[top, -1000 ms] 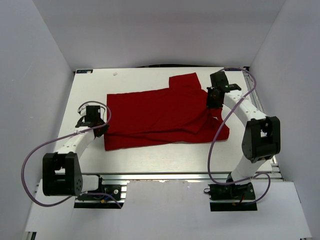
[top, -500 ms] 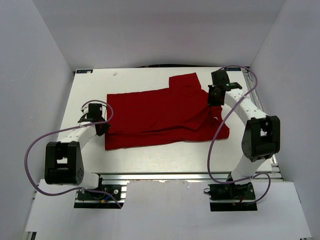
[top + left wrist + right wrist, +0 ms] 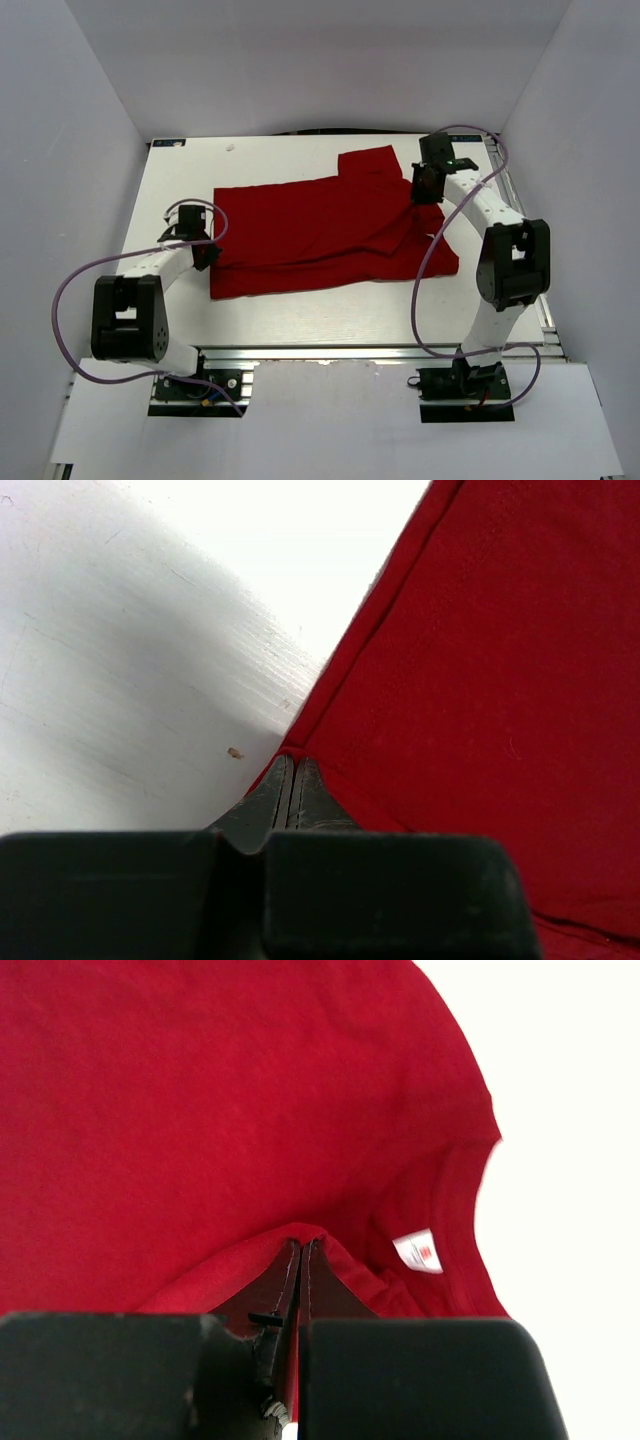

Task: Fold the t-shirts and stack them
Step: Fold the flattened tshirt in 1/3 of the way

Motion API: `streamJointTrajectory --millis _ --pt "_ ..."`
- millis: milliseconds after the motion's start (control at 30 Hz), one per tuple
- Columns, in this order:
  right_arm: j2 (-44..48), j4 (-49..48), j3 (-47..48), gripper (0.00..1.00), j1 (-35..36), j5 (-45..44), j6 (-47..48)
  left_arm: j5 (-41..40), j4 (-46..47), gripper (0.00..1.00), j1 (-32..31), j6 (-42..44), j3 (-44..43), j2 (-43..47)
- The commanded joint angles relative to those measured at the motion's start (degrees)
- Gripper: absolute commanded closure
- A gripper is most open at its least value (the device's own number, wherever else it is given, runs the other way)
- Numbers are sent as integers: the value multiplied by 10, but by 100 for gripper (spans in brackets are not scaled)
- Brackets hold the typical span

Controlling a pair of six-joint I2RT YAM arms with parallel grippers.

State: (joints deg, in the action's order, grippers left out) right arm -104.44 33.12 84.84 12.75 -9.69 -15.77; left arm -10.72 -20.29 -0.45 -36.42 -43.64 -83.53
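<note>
A plain red t-shirt lies partly folded across the white table, one sleeve pointing to the far edge. My left gripper is shut on the shirt's left hem edge; in the left wrist view its jaws pinch the red cloth at their tips. My right gripper is shut on a fold of the shirt near the collar on the right side. In the right wrist view the cloth drapes over the closed jaws, with the white neck label beside them.
White walls enclose the table on the left, back and right. The aluminium rail runs along the near edge by the arm bases. Purple cables loop beside each arm.
The left gripper has stayed at the shirt's left edge while its arm base turned. The right gripper has shifted slightly toward the far edge, pulling the fold with it.
</note>
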Motion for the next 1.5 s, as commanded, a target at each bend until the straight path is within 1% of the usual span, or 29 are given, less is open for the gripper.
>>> streamJointTrajectory --millis 0,133,200,367,500,533,567,600,633,667,733,767,800,833,867,900,967,1067,1133,1200,1233,1267,1300,1333,1367,1400,1433,1467 --pt "-9 -30 43 100 -4 21 12 -5 15 100 3 7 -22 -2" --pt "-16 -47 53 100 1 39 15 -2 19 100 4 11 -25 -2" --pt "-25 -39 71 100 4 42 17 -1 18 100 4 11 -26 -3" --pt "-39 -46 79 100 19 52 37 3 21 100 3 12 -29 -6" --pt "-53 -35 89 100 34 31 48 3 13 100 4 14 -34 -4" --pt "-58 -31 90 100 37 17 50 3 10 99 4 15 -40 -4" --pt "-59 -22 92 100 39 7 50 4 6 90 4 15 -43 -3" --pt "-59 -22 89 98 39 1 50 5 6 87 4 18 -46 -1" --pt "-55 -24 85 91 39 0 49 5 5 83 4 19 -50 3" --pt "-46 -28 83 75 40 -2 50 3 3 72 4 19 -57 14" --pt "-34 -39 81 59 40 -22 46 -11 1 62 4 16 -63 28" --pt "-24 -43 82 44 40 -30 46 -15 1 58 4 14 -71 42" --pt "-19 -48 85 37 40 -37 48 -21 3 50 4 13 -75 49" --pt "-15 -50 95 29 40 -43 51 -25 7 47 4 12 -79 55" --pt "-9 -52 102 25 41 -48 55 -25 7 44 4 12 -92 59" --pt "-9 -53 110 24 40 -48 59 -28 5 41 4 12 -102 63" --pt "-4 -53 135 23 41 -45 67 -30 -10 39 4 18 -126 59" --pt "6 -47 158 23 41 -48 70 -41 -33 39 4 37 -188 55" --pt "14 -28 154 23 41 -63 72 -54 -47 37 4 43 -204 59" --pt "35 -18 115 31 39 -78 68 -51 -83 36 4 46 -215 61" --pt "56 -17 70 36 38 -84 63 -23 -91 36 4 47 -204 69" --pt "68 -17 69 38 35 -84 59 -8 -94 37 4 47 -190 77" --pt "79 -19 20 39 31 -81 54 5 -92 37 3 38 -171 86" --pt "92 -21 -4 41 28 -75 49 17 -89 38 4 34 -127 111" --pt "117 -28 -29 44 26 -71 37 38 -80 39 4 29 -104 124" --pt "128 -33 -76 47 23 -66 30 45 -76 39 4 22 -83 136" --pt "149 -40 -100 49 23 -57 25 52 -67 40 4 19 -41 149" --pt "159 -59 -126 54 22 -53 18 59 -54 40 3 14 -23 171"
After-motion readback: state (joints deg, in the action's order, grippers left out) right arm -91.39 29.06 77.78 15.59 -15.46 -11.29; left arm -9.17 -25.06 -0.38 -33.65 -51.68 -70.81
